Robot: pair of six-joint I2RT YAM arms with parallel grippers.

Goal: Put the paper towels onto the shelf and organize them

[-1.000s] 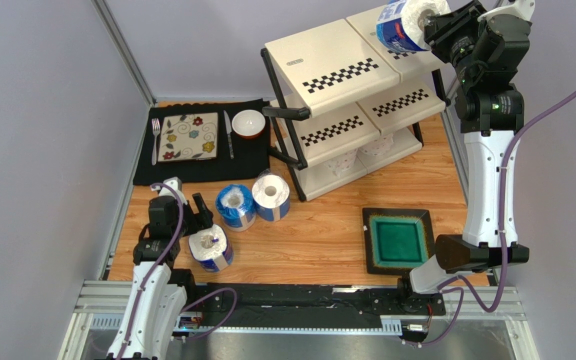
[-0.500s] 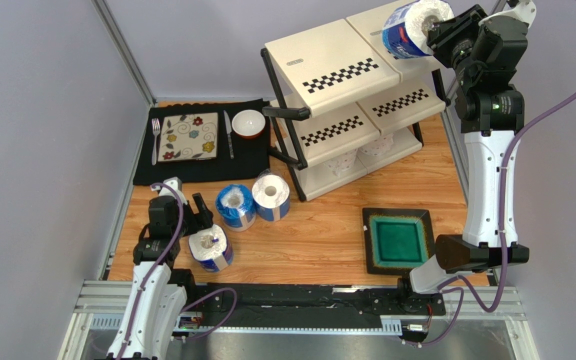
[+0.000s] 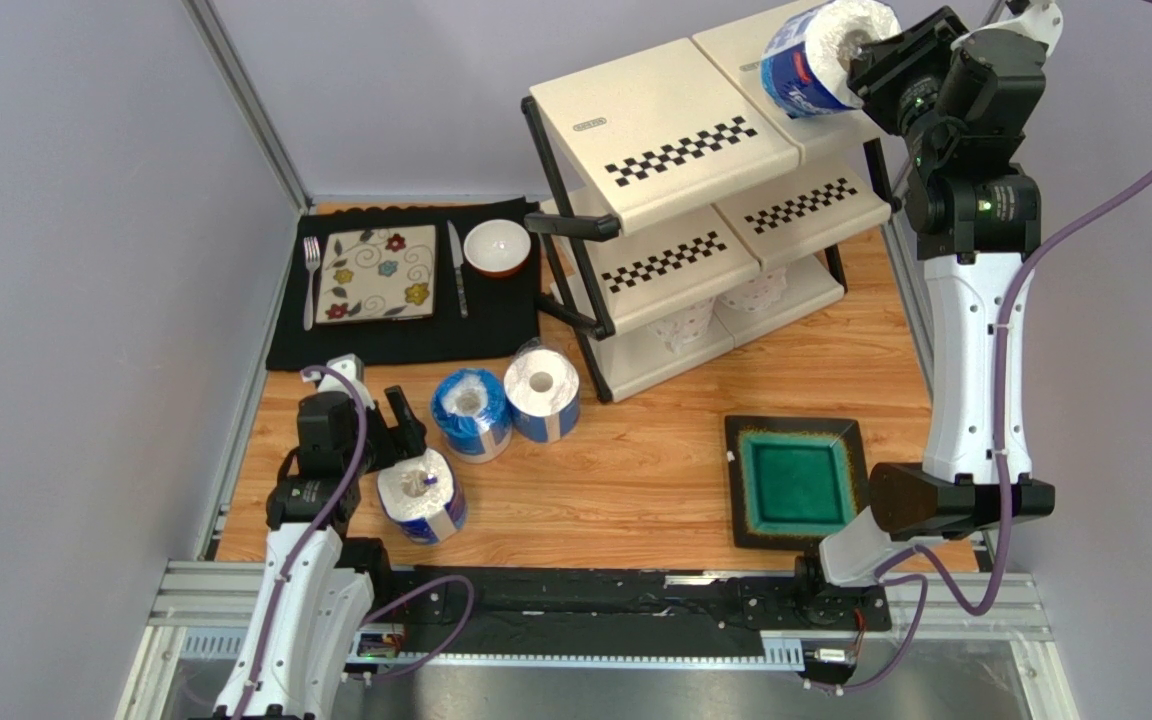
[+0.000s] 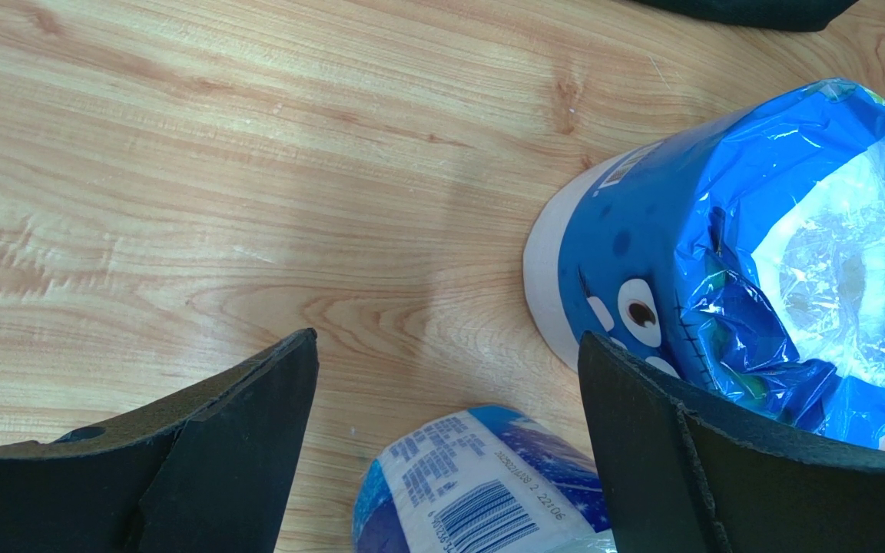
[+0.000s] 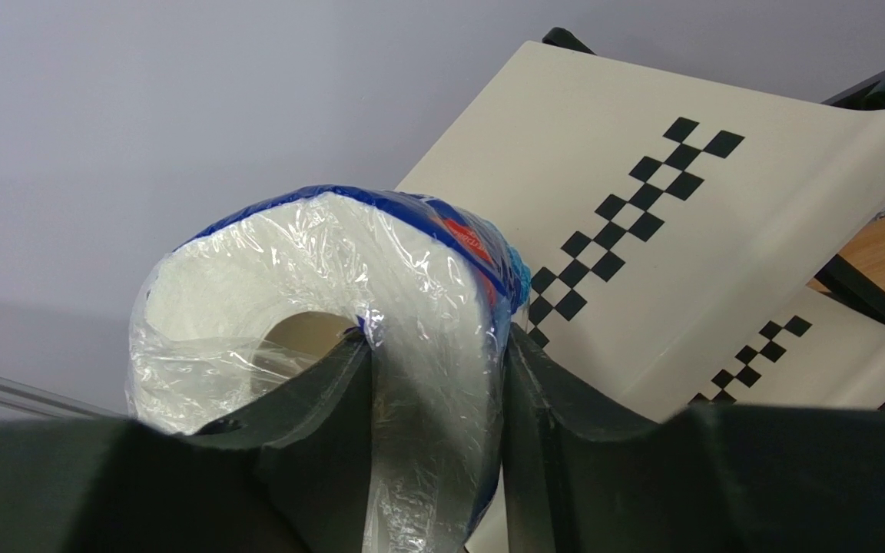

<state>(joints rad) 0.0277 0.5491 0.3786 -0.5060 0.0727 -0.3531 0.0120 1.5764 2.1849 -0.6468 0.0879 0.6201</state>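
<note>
Right wrist view shows a blue-wrapped paper roll [image 5: 297,265] pinched through its wall by the right gripper [image 5: 436,357]. One finger sits inside the hollow core and the other presses the outside, so this pincer is clamped on the roll. From above, the roll is held on its side over the far right corner of the shelf [image 3: 642,113], above its top tier; whether it touches the panel cannot be told.

Two white things with a pink dotted pattern sit on the shelf's bottom tier. Three more wrapped rolls [image 3: 542,393] stand upright on the table [image 3: 642,465] to the left of the shelf. The left gripper [image 4: 447,346] hangs over the one farthest from the shelf, its jaws spread wide and gripping nothing.

A green tray [image 3: 796,480] lies in front of the shelf. A black mat [image 3: 289,338] lies to the shelf's left, carrying a plate [image 3: 376,273], fork [image 3: 310,278], knife [image 3: 456,267] and bowl [image 3: 497,245].
</note>
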